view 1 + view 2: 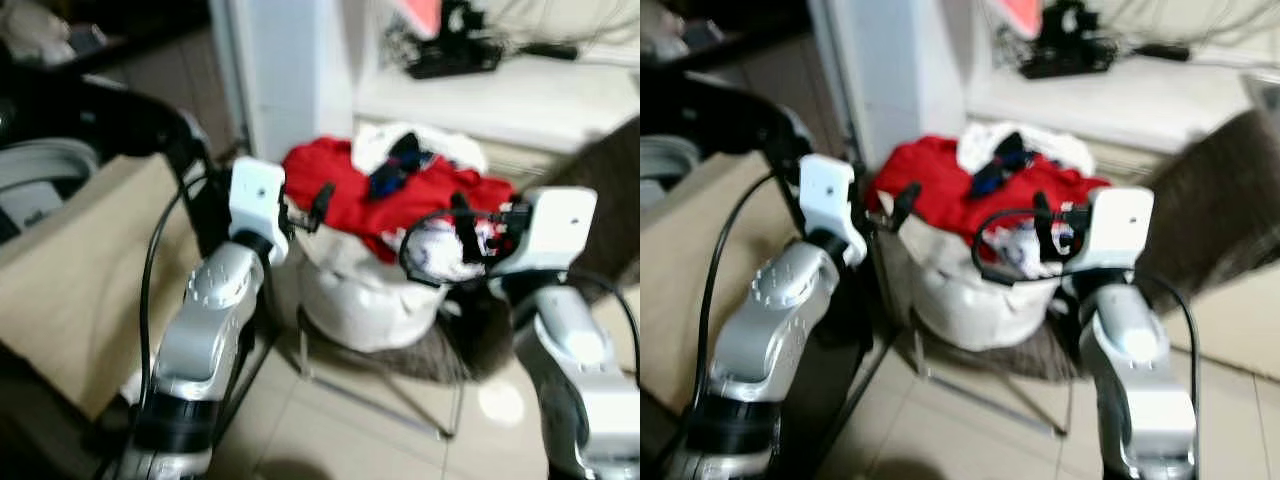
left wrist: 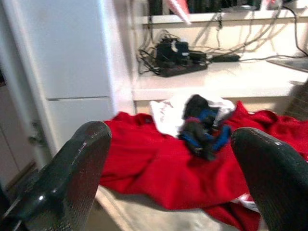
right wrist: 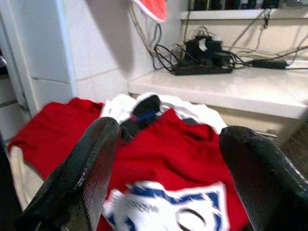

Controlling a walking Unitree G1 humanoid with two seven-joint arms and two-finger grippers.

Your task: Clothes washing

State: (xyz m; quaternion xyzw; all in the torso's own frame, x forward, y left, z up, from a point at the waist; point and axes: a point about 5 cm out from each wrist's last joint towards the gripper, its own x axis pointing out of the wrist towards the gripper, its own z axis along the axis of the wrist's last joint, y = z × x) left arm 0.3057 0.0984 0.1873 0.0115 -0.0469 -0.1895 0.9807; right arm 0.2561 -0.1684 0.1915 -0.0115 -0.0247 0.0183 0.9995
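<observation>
A white laundry basket is sitting on a brown chair between both raised arms, with the left gripper and right gripper each hovering just short of the pile, fingers spread wide and holding nothing. A red garment is draping over the rim, with a white garment and a dark blue-and-black item lying on top. Behind it, a white counter is carrying a power strip with tangled cables.
</observation>
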